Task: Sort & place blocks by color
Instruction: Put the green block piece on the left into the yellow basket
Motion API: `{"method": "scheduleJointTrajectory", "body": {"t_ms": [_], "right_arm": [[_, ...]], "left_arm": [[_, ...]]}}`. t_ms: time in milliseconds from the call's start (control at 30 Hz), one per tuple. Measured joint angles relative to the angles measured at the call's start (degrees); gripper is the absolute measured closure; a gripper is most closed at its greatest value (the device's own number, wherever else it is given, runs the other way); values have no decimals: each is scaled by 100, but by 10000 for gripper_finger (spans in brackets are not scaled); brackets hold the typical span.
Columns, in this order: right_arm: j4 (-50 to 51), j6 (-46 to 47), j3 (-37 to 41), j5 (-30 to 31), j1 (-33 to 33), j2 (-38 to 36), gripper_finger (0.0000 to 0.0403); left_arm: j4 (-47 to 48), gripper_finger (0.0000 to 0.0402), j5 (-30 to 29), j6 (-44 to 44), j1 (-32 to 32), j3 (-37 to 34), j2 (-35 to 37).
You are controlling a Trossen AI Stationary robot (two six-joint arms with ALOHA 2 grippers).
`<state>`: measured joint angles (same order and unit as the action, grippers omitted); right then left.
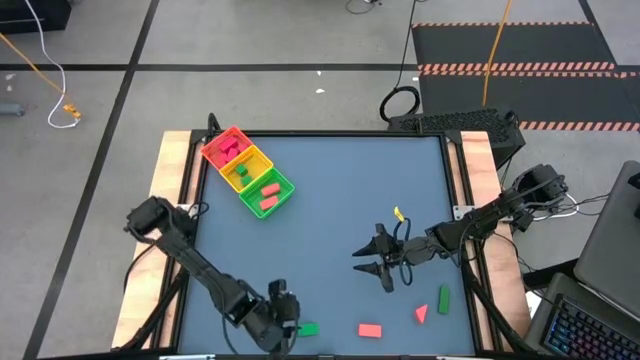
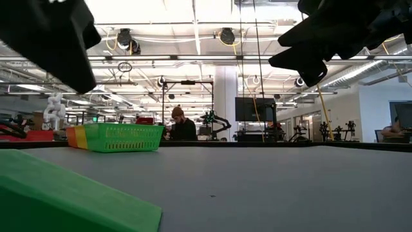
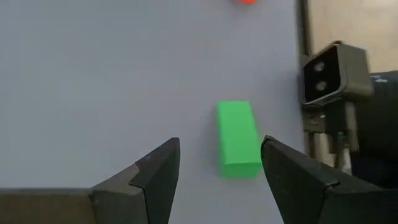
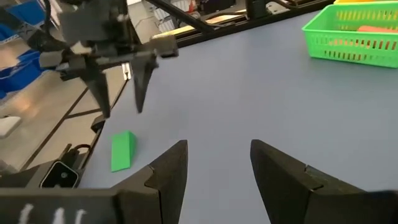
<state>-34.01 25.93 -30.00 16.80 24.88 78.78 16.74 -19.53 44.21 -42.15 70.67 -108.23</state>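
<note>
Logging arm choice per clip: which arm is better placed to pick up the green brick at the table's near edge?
Left. The left gripper hangs open right over the green brick, which lies between its fingers in the wrist view. The right gripper is open too, but sits farther off, mid-table.

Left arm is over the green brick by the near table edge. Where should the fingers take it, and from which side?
Come straight down from above. The green brick lies flat, apart from other blocks, so its two long side faces are free. The left gripper is open, but the brick sits close to one finger; centre over it first, then close across the narrow width at mid-length.
</note>
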Motion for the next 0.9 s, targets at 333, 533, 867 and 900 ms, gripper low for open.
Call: {"method": "scheduleJointTrajectory", "body": {"t_ms": [333,533,867,900], "right_arm": [[1,37,0,138,-2,2,232],[2,39,0,138,-2,2,232],[3,190,0,135,-2,4,232],[3,191,0,135,-2,4,232]], "left_arm": [[-1004,176,-277,-105,-317,2,-596],[-843,176,-459,198,-342,-2,-780],[-738,176,-660,423,-348,10,-1050],[-725,176,-704,434,-349,11,-1053]]}}
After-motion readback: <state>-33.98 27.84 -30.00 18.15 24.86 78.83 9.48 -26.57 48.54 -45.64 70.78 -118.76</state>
